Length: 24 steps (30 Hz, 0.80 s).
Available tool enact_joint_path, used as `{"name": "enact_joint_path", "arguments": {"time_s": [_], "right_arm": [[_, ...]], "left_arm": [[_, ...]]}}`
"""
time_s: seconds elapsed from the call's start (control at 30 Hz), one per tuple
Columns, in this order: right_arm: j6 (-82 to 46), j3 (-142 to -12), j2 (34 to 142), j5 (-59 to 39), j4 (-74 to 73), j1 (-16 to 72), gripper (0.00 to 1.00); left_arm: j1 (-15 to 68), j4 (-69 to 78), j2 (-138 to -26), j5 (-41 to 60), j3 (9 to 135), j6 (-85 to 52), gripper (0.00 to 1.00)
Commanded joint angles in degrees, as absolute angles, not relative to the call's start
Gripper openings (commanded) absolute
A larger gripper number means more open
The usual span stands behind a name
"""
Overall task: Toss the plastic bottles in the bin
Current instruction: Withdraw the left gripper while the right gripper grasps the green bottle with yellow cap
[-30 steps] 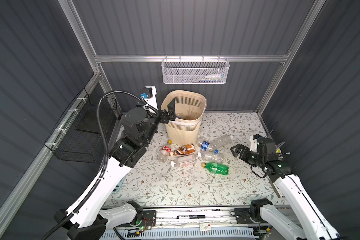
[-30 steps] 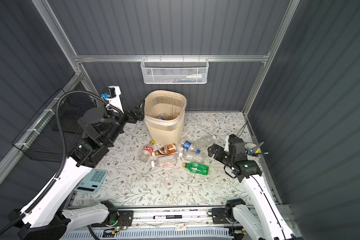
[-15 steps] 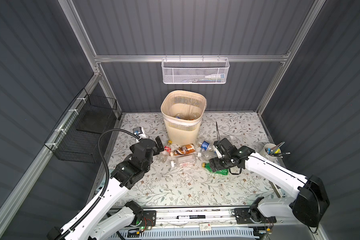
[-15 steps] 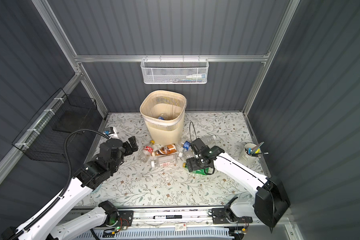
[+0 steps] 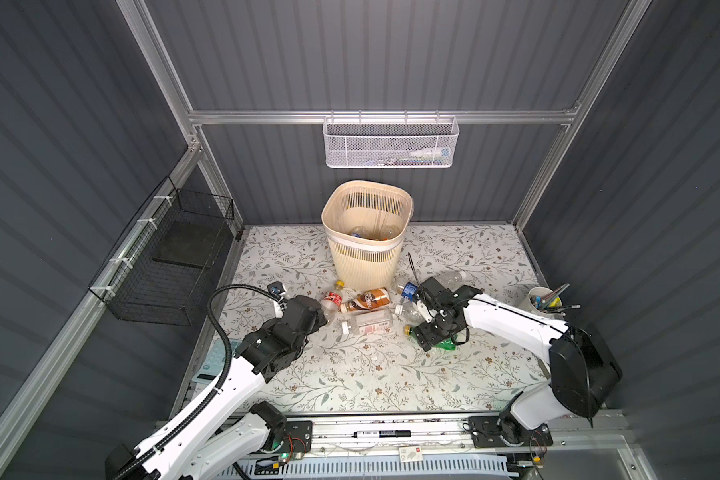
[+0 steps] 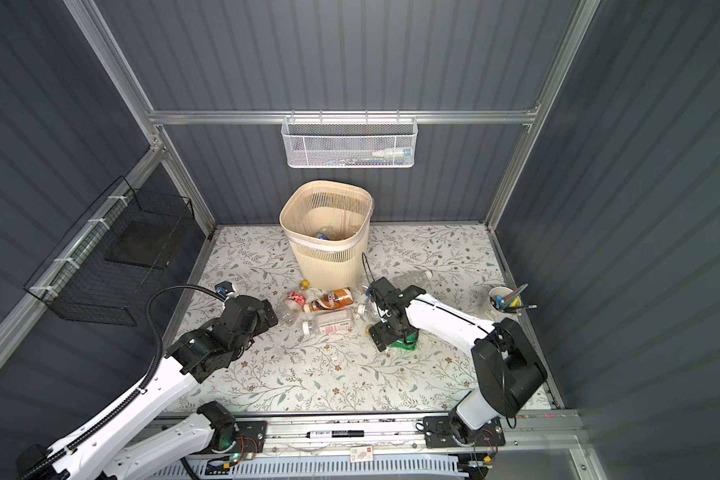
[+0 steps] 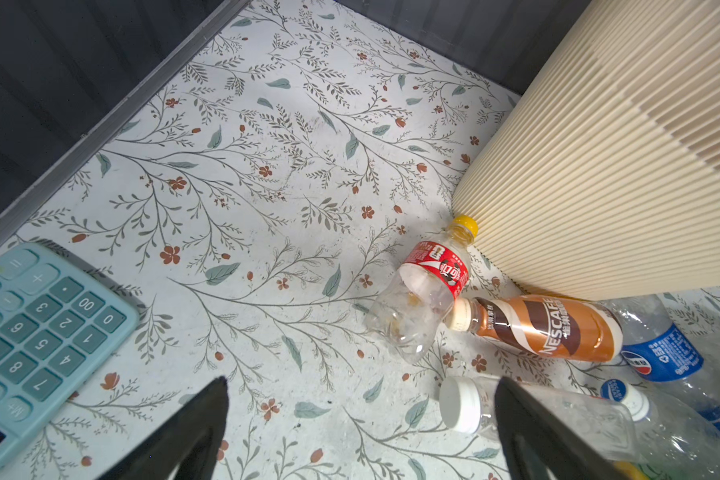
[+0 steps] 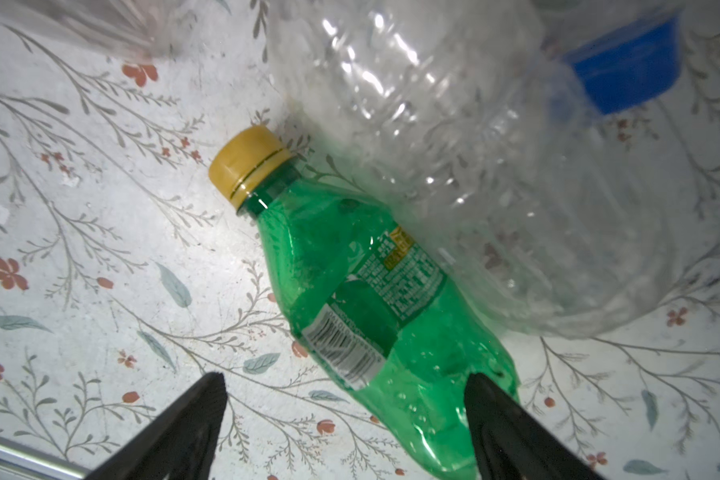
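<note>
In both top views the tall beige slatted plastic bin (image 5: pixel 366 266) (image 6: pixel 329 266) stands at centre on the floral counter (image 5: pixel 350 374), clear bottles (image 5: pixel 360 232) inside. Only the right wrist view shows the right jaws spread about the green yellow-capped plastic bottle (image 8: pixel 374 299), lower centre. The left wrist view shows the left jaws wide, before the red-labelled clear bottle (image 7: pixel 424 299), centre right.

Both arms (image 5: pixel 233 380) low, jaws apart

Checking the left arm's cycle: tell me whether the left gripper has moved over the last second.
Yes. The left gripper has dropped from the bin's rim toward the camera, down beside the red-labelled bottle.
</note>
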<state>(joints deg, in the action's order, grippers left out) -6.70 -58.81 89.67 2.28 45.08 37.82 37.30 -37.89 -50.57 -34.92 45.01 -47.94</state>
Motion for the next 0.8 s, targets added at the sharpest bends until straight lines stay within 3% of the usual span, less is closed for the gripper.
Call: {"name": "enact_joint_path", "arguments": {"time_s": [0.0,0.23,0.57,0.77], "right_arm": [[-4.0,-60.4,92.1,2.1,46.6,38.1,0.92],[-4.5,-60.7,96.7,3.4,45.9,39.4,0.94],[-6.4,-59.7,99.0,5.0,45.5,40.5,0.74],[-8.0,-59.8,97.8,4.1,46.7,41.8,0.71]], "left_arm": [[36.9,-39.8,-49.6,-34.2,44.0,-49.9,1.00],[36.9,-39.5,-49.0,-32.6,43.9,-49.0,1.00],[36.9,-39.6,-50.3,-31.7,44.4,-48.0,1.00],[36.9,-39.3,-50.4,-31.3,44.0,-48.0,1.00]]}}
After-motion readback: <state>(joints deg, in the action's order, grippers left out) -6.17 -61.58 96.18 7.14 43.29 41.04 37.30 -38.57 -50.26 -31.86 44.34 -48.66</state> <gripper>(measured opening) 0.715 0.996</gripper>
